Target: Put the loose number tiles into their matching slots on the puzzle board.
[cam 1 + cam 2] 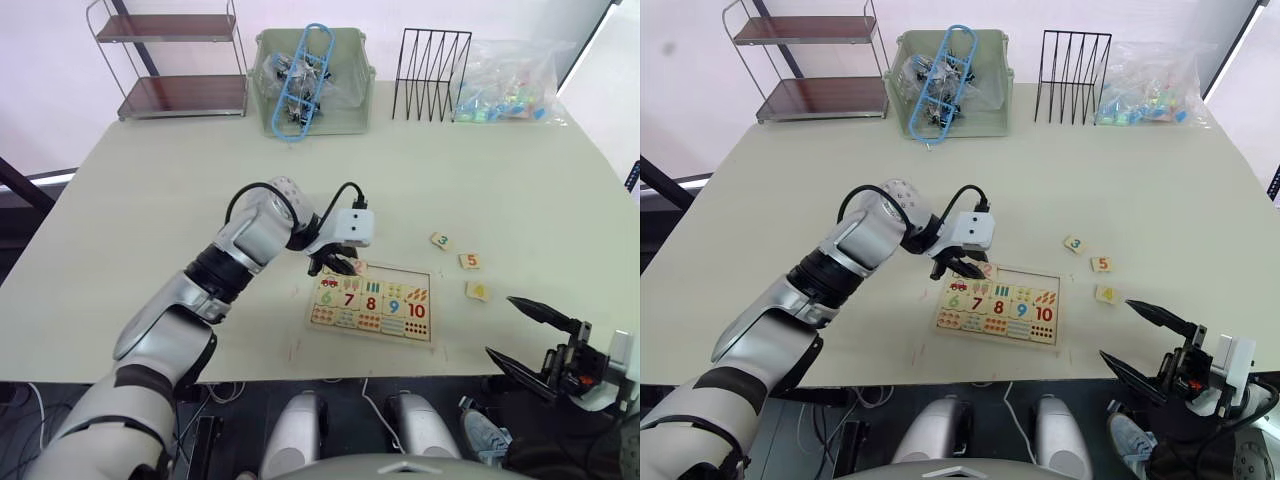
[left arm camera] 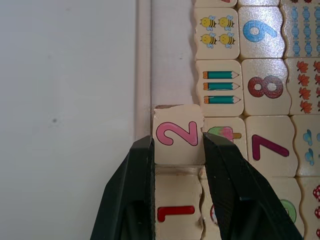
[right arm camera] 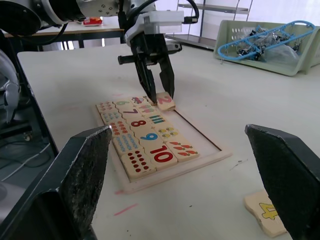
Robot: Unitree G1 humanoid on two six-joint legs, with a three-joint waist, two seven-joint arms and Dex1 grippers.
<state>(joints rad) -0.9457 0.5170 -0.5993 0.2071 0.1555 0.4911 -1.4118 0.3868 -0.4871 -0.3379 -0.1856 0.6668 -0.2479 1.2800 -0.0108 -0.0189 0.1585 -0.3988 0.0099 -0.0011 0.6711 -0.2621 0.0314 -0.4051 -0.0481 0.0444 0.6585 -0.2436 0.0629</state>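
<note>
Left gripper (image 2: 177,150): over the far left corner of the puzzle board (image 1: 372,306), its two black fingers pinching the tile marked 2 (image 2: 176,138) from either side.
Tile 2: pink digit, held at a slight tilt above the empty top row of slots (image 3: 195,131), its lower edge at the board's surface.
Tile 1 (image 2: 176,210): red digit, already seated in the first slot, just beneath the left gripper's fingers.
Board: pale wood, flat on the table (image 1: 180,180), under the left gripper; rows of pictures, numbers 6 to 10 and dots fill it, while the far row beyond tile 2 lies bare.
Tile 3 (image 1: 441,241): green digit, loose on the table, to the right of the left gripper and off the board.
Tile 5 (image 1: 469,261): orange digit, loose, just right of tile 3.
Tile 4 (image 1: 477,291): yellow digit, loose, nearest the right gripper, between it and the board.
Right gripper (image 1: 520,333): fingers spread wide, holding nothing, hanging at the near right table edge, well apart from the board.
Green bin (image 1: 312,80): far side of the table, well beyond the left gripper.
</note>
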